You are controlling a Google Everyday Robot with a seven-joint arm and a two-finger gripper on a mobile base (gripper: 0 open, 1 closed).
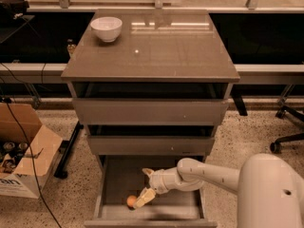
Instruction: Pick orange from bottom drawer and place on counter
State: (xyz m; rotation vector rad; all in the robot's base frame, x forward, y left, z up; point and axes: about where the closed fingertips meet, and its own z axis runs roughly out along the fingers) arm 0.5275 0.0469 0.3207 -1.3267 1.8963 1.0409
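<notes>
Bottom drawer (115,183) pulled out; orange (131,201) near front, just beside lower fingertip of open claw (142,188).

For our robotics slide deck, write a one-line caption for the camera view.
Gripper, fingers open, reaches into the open bottom drawer beside the orange; white bowl sits on the counter.

Office lab, terrazzo floor (256,146), cardboard box (23,163), chair base (286,137), pincer (141,188) in bottom drawer (118,177)

One claw (142,189) beside one orange (131,201)
</notes>
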